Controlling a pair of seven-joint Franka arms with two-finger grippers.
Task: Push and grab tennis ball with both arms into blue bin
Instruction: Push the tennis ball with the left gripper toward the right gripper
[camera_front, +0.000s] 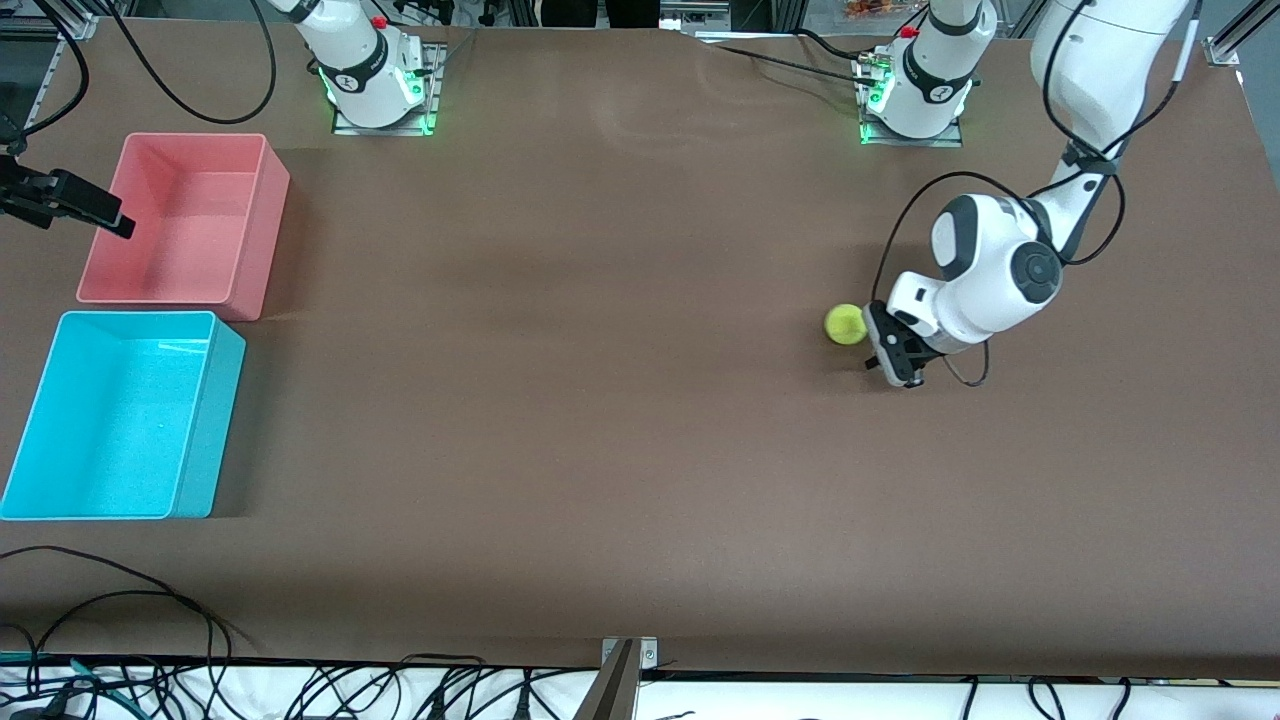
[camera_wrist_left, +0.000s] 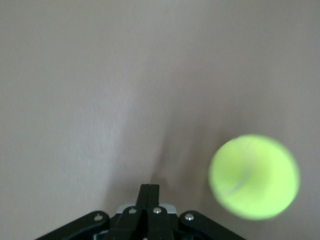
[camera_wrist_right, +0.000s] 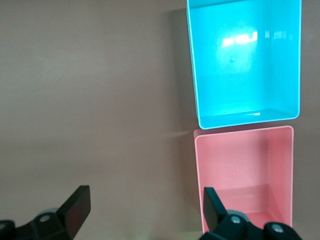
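The tennis ball (camera_front: 845, 324) lies on the brown table toward the left arm's end. My left gripper (camera_front: 893, 358) is shut and empty, low at the table, right beside the ball on the side away from the bins. In the left wrist view the shut fingertips (camera_wrist_left: 149, 187) point past the ball (camera_wrist_left: 254, 176), which sits off to one side of them. The blue bin (camera_front: 205, 420) stands at the right arm's end of the table, empty. My right gripper (camera_front: 105, 212) hangs up in the air by the pink bin, open and empty (camera_wrist_right: 145, 205); its view also shows the blue bin (camera_wrist_right: 243, 114).
A pink bin (camera_front: 255, 235) of like size stands beside the blue bin, farther from the front camera, and shows in the right wrist view (camera_wrist_right: 240, 192). A wide stretch of bare table lies between the ball and the bins. Cables run along the table's near edge (camera_front: 300, 690).
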